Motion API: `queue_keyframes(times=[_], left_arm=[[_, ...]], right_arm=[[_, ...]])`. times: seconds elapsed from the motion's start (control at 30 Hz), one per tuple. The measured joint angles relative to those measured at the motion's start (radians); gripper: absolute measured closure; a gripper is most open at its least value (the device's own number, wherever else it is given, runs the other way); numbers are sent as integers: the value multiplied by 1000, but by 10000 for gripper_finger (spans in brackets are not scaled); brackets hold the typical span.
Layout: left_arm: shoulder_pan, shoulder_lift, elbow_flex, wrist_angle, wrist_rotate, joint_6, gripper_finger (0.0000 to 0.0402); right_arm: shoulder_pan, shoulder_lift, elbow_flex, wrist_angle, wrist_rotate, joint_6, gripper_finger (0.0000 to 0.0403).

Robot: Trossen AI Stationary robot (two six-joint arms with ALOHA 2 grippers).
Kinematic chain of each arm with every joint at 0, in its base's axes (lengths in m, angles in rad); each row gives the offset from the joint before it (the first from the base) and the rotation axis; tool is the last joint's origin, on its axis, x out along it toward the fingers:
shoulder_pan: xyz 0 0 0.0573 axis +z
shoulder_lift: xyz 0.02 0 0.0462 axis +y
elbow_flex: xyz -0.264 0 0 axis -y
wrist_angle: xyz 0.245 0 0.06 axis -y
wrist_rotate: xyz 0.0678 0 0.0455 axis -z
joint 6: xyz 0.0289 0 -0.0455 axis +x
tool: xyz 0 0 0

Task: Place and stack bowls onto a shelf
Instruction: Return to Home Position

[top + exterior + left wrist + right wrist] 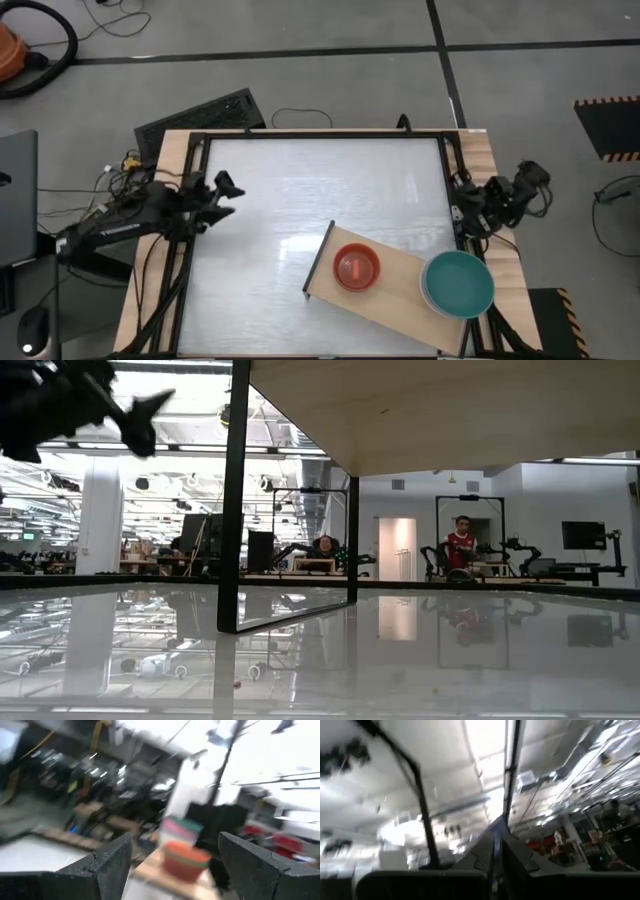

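The shelf (395, 295) is a light-wood board lying slantwise at the table's near right, with its dark edge (318, 262) toward the middle. A red bowl (356, 268) stands on it near that end. A teal bowl (458, 284) tops a stack at its right end. The left wrist view shows the red bowl (185, 861) with the pink and teal stack (183, 829) behind it. My left gripper (230, 193) hovers open over the table's left edge, well away from the shelf. My right gripper (496, 842) is shut, folded back at the right edge, pointing up.
A black frame (320, 134) runs around the glossy tabletop (300, 200). In the low view the shelf's underside (450, 410) spans the top and its dark leg frame (235, 510) stands on the table. People sit at desks in the room behind.
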Motion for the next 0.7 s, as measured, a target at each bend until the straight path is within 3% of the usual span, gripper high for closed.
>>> queue_keyframes(times=[0.1,0.23,0.43,0.6,0.7], left_arm=[[-143,2,0,56,-60,35,123],[-278,-2,5,138,-112,90,123],[-286,-75,37,121,-101,104,123],[-233,-227,17,18,-57,33,123],[-197,-236,-2,22,3,20,123]], right_arm=[[-73,24,-70,144,-1,63,344],[-181,55,-90,167,2,199,344],[-300,28,31,141,-56,97,344],[-296,-5,206,-238,36,-17,344],[-278,-5,338,-625,101,85,344]])
